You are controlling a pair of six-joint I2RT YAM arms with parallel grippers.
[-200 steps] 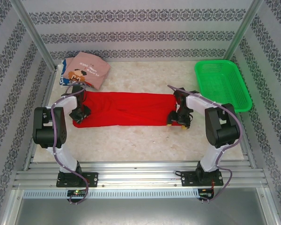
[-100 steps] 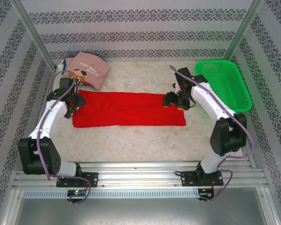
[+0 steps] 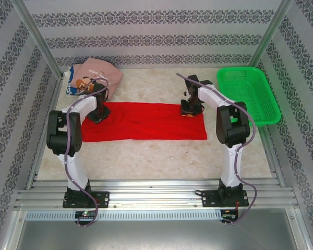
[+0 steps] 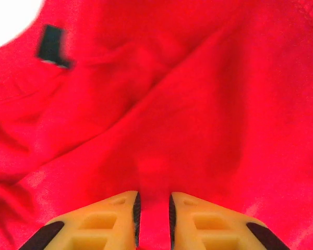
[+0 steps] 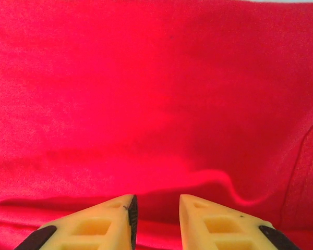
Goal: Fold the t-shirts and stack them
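Folding plain bright red cloth t-shirt [image 3: 146, 124]: left gripper [image 4: 153, 208] closing over its left part, right gripper [image 5: 157, 208] narrowed, hold unclear; next likely needs both lifting evenly toward the table [image 3: 161, 156] near edge.

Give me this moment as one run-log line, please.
stage: fold red t-shirt; left gripper: closing over left part; right gripper: on far-right edge, grip unclear; pink t-shirt: back-left
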